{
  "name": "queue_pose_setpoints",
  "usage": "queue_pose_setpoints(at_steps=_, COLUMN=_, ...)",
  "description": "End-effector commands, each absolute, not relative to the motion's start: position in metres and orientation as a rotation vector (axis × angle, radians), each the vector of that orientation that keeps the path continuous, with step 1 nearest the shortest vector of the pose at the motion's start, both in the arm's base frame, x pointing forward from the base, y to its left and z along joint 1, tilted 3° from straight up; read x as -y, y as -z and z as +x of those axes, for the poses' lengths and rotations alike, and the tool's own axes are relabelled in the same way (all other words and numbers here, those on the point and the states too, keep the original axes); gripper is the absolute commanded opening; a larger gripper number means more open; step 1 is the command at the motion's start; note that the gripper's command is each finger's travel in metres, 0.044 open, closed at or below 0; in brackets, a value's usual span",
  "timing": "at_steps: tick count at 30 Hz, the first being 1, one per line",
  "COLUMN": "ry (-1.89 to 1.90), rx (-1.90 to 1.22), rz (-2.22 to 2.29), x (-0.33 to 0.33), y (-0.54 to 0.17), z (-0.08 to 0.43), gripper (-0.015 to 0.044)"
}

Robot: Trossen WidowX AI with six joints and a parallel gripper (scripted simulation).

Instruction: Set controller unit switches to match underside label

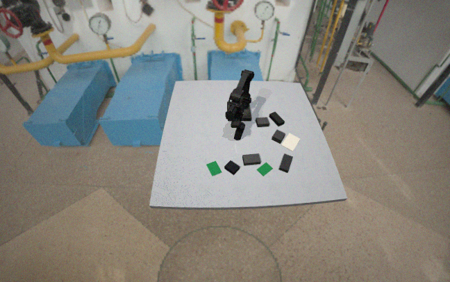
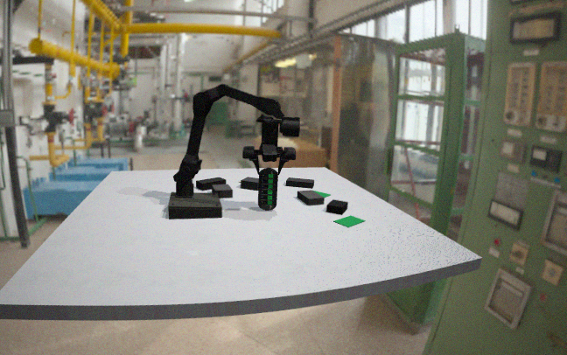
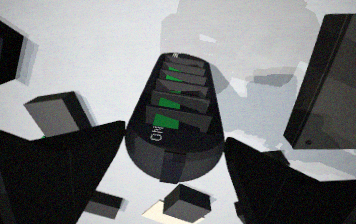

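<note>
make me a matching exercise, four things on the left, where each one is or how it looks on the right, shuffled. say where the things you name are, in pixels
1. controller unit (image 2: pixel 262 190) (image 3: pixel 135 112)
2. cream square (image 1: pixel 291 142) (image 3: pixel 151 213)
3. jaws (image 2: pixel 268 168)
4. robot's base (image 2: pixel 195 211) (image 3: pixel 325 85)

A. flat on the bench, beside a dark block
B. standing on the bench
C. upright, with green showing on its switches
D. one on each side of the switch unit

Pairs: 1-C, 2-A, 3-D, 4-B
</note>
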State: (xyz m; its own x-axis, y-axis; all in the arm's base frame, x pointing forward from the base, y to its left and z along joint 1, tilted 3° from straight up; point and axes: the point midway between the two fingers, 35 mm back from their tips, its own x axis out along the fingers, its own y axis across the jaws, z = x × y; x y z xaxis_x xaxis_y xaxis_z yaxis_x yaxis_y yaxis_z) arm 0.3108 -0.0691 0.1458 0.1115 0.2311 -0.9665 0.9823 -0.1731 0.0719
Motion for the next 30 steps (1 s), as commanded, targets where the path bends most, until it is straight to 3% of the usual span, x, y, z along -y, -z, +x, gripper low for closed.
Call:
queue_pose_setpoints(at_steps=1, ry=1.152, rx=-1.225, rz=1.535, x=0.075, y=-0.145, z=0.31, gripper=0.0336)
queue_pose_setpoints(at_steps=30, ry=1.194, rx=-1.18, rz=1.485, x=0.097, y=-0.144, z=0.306, gripper=0.0336)
